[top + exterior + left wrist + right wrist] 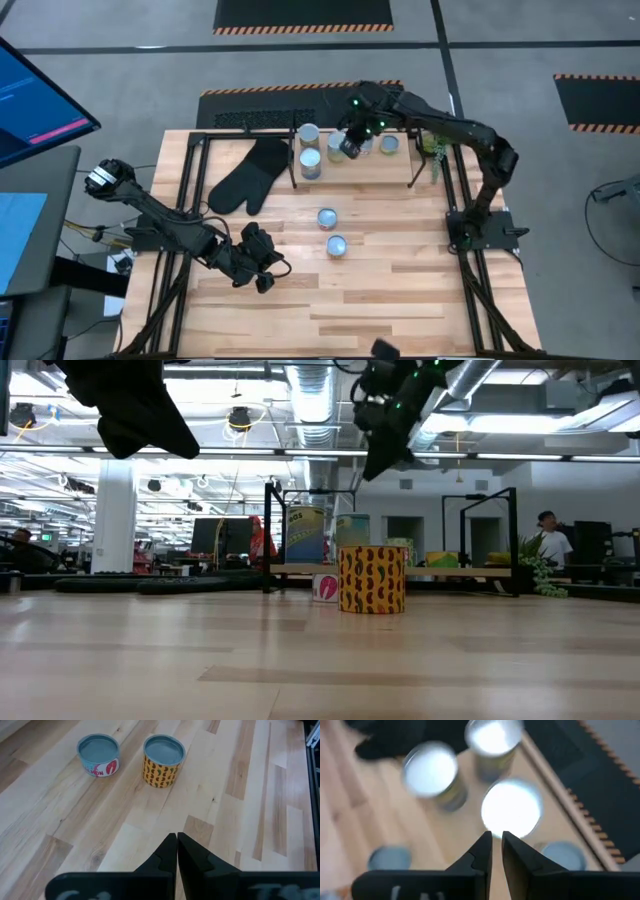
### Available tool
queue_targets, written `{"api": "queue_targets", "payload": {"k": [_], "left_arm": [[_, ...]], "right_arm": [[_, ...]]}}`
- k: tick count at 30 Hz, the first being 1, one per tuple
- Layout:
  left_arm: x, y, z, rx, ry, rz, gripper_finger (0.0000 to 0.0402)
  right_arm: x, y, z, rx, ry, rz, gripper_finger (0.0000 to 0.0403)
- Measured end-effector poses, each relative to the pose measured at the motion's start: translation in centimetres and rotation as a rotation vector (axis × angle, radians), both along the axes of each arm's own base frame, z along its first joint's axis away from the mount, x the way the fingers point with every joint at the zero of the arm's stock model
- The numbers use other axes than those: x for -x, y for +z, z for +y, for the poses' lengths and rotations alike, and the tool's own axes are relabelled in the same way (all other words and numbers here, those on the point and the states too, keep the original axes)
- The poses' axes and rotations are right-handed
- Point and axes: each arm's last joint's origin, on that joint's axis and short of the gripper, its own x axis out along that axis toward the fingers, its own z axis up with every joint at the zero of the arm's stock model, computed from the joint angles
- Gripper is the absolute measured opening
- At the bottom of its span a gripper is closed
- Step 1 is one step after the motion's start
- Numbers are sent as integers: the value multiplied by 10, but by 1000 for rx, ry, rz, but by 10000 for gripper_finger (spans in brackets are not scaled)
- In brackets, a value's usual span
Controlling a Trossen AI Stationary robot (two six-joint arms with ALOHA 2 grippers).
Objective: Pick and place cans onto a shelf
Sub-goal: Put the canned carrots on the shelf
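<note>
We see the right gripper [350, 143] above the shelf [395, 166], its jaws nearly closed on nothing, over cans [309, 150] standing on the board. 2 more cans [331, 231] sit mid-table. The left gripper [262, 262] waits near the front-left, jaws closed and empty.

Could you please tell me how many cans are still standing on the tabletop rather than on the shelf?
2: one can near the table's middle, and another can just in front of it. The rest stand on the shelf; the right end effector may hide some there.
</note>
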Motion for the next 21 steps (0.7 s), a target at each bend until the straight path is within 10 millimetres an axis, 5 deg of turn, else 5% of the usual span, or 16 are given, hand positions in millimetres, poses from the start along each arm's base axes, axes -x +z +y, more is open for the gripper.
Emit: {"api": "queue_targets", "payload": {"k": [9, 21], "left_arm": [[0, 0, 0, -4, -3, 1, 0], [0, 0, 0, -4, -3, 1, 0]], "right_arm": [[-15, -38, 46, -84, 90, 108, 21], [-6, -74, 19, -98, 30, 53, 15]]}}
